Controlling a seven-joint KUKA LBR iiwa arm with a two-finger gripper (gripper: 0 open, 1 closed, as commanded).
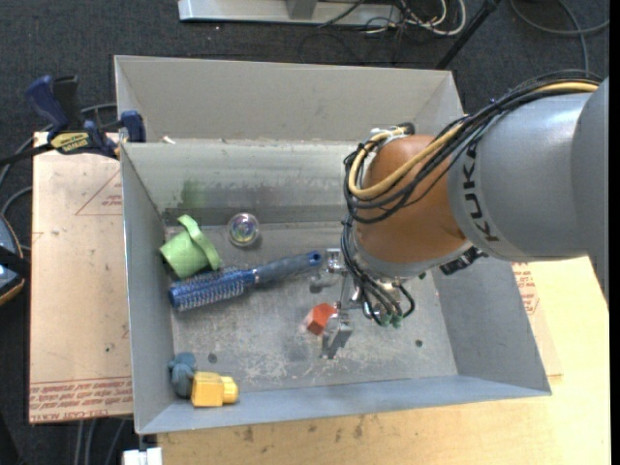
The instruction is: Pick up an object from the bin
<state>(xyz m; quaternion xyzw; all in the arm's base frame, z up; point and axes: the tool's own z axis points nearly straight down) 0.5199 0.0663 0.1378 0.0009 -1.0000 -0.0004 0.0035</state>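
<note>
A KUKA arm's two-finger gripper (pixel 329 310) hangs low over the floor of a grey metal bin (pixel 145 289), its thin metal fingers (pixel 337 340) spread apart and clamped on nothing. A small red-orange plastic block (pixel 318 320) lies on the bin floor in the gap between them, just to the camera's left of the lower finger. Whether either finger touches the block cannot be told.

A long blue plastic hairbrush with a bristled head (pixel 242 281) lies near the upper finger, its handle tip just beside it (the closest neighbour by far). Farther out past the brush sit a light green flared plastic cup (pixel 189 248) and a shiny rounded metal knob (pixel 243 229). Well away from the lower finger, toward the near corner, rest a yellow plastic block (pixel 213 388) and a grey-blue lump (pixel 181 371).

The risks, judged from this stance: the block is small and sits off-centre in the gap, so closing jaws may nudge it aside or pinch only a corner, and it could slip free on the lift. The upper finger could also catch the brush handle and drag it along.
</note>
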